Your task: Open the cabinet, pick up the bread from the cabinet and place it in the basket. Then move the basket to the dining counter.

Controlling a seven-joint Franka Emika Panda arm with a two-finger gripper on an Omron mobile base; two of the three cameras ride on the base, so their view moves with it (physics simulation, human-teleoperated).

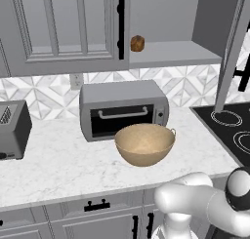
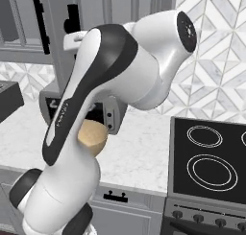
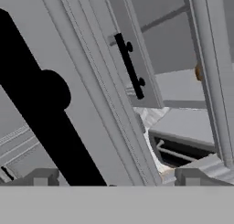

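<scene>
The cabinet (image 1: pixel 63 28) has its left door shut and its right door (image 1: pixel 233 52) swung wide open. The bread (image 1: pixel 137 43), a small golden-brown lump, sits on the bare grey shelf just right of the shut door's black handle. A sliver of the bread (image 3: pixel 199 72) peeks past a door edge in the hand view. The tan basket (image 1: pixel 145 144) stands empty on the marble worktop in front of the toaster oven; my arm half hides the basket (image 2: pixel 94 137) in the right base view. My gripper (image 3: pixel 116 179) is open, with the open door's long black handle (image 3: pixel 41 104) close up between its fingertips. The dining counter is out of view.
A grey toaster oven (image 1: pixel 124 110) stands against the tiled backsplash behind the basket. A toaster (image 1: pixel 12 130) sits at the far left. A black stovetop (image 2: pixel 206 157) lies to the right. Low grey drawers (image 1: pixel 97 216) run under the worktop edge.
</scene>
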